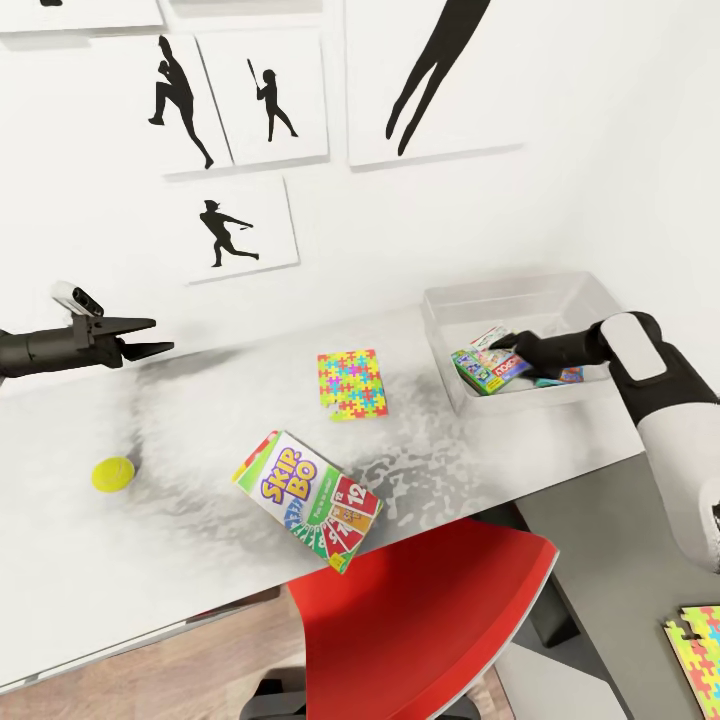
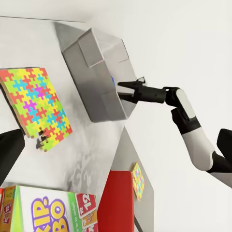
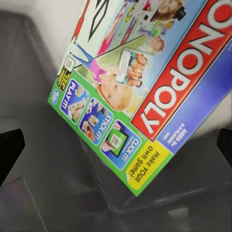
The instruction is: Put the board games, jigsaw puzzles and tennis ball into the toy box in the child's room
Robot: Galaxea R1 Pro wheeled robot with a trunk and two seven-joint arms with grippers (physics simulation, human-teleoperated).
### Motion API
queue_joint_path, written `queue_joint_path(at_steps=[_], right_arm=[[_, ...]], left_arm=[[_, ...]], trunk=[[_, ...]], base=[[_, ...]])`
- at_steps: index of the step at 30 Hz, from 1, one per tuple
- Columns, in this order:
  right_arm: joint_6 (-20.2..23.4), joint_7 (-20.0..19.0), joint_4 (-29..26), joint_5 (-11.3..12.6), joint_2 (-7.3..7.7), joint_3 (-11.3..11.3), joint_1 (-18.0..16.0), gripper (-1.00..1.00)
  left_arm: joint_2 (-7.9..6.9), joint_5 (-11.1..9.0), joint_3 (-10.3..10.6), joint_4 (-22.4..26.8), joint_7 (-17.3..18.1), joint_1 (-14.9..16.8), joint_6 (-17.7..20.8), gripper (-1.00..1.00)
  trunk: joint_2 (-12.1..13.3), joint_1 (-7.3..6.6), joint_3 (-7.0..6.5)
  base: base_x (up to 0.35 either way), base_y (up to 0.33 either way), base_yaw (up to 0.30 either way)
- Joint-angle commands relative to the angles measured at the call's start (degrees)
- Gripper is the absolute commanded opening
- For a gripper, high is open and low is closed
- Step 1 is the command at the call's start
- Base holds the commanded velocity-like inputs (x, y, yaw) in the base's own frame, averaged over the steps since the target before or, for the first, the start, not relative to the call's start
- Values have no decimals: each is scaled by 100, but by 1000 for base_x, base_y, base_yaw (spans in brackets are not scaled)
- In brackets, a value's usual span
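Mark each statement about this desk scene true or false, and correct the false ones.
1. The tennis ball lies on the table. True.
2. The SKIP-BO box is inside the toy box. False: it lies on the table, near the front edge.
3. The right hand reaches into the toy box, by the Monopoly box. True.
4. The left hand grips a jigsaw puzzle. False: it is open and empty; that puzzle lies on the table.
5. A red chair is pushed up to the table. True.
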State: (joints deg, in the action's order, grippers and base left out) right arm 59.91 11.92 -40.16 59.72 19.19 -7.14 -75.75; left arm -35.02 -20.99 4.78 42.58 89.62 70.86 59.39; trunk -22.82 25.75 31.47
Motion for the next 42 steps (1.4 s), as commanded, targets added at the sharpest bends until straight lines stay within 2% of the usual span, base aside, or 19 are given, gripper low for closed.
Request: queue_joint_path(at_steps=[1,31,42], right_arm=[[4,54,11,39,-8,-27,-12,100],[-275,56,482,-50,-217,-33,-155,100],[-396,56,645,-57,-232,-33,-162,100]], left_arm=[[-6,0,24,-4,38,7,61,100],[-13,7,32,-4,38,12,61,100],[-7,7,30,-4,38,8,61,100]], trunk=[[-10,3,9],[-10,3,9],[-10,3,9]], base=[[0,0,0],[0,0,0],[0,0,0]])
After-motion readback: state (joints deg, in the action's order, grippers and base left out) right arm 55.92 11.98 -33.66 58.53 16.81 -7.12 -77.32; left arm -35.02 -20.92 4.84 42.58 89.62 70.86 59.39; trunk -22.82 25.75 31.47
